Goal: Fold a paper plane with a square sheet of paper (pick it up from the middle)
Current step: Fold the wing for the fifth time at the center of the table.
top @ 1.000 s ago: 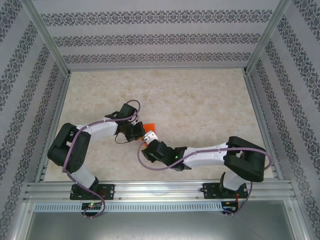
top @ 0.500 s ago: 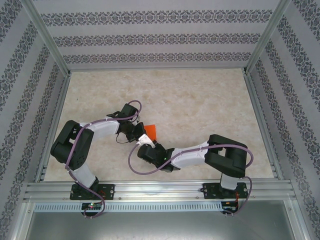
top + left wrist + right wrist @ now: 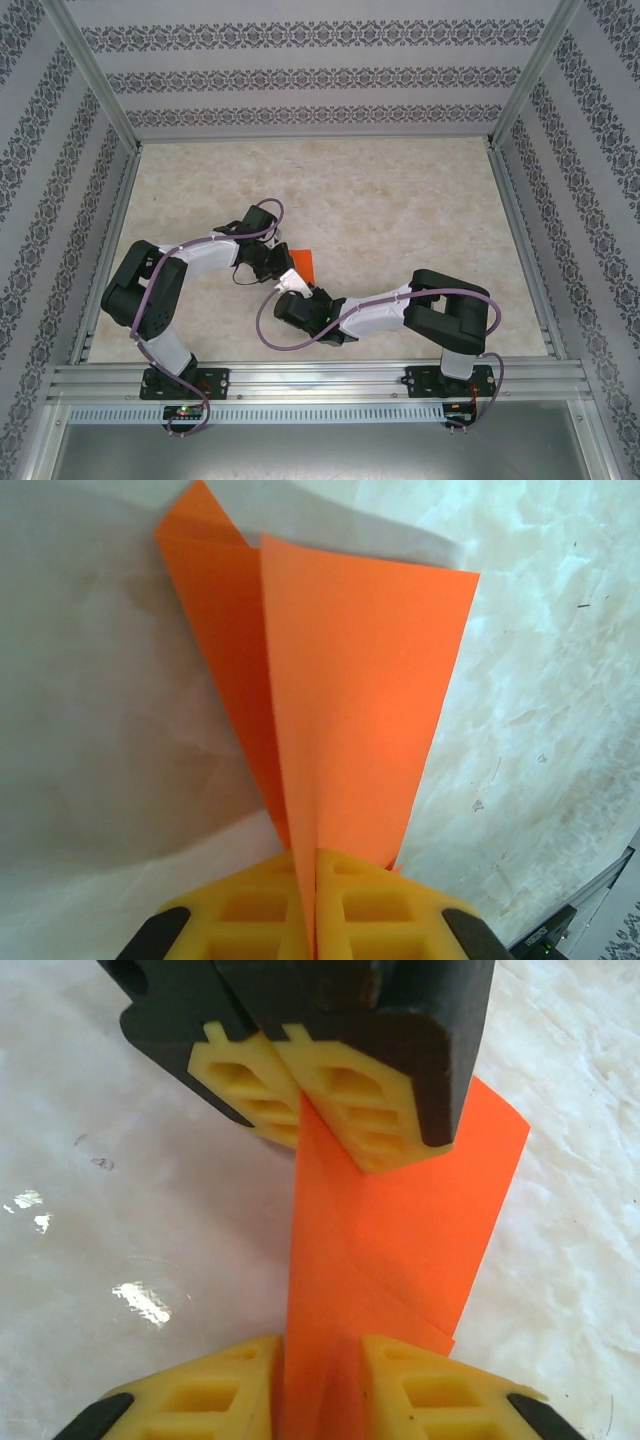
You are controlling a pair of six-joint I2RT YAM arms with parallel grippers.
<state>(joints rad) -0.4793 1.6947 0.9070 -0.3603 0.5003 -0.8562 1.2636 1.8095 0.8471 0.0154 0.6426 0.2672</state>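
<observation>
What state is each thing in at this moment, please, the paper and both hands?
orange paper: folded into overlapping layers and spanning from one hand to the other.
left hand: shut, pinching one end of the paper.
right hand: straddling the paper's other end; it is unclear whether it is pinching it yet.

**Right arm folds in and shifts left**

The right arm has pulled its black elbow block away from the right edge of the table towards the middle, and its wrist now sits further left and nearer the bases. The right gripper meets the folded orange paper from lower down, so more of the orange flap shows. The elbow of the left arm has barely moved.
</observation>
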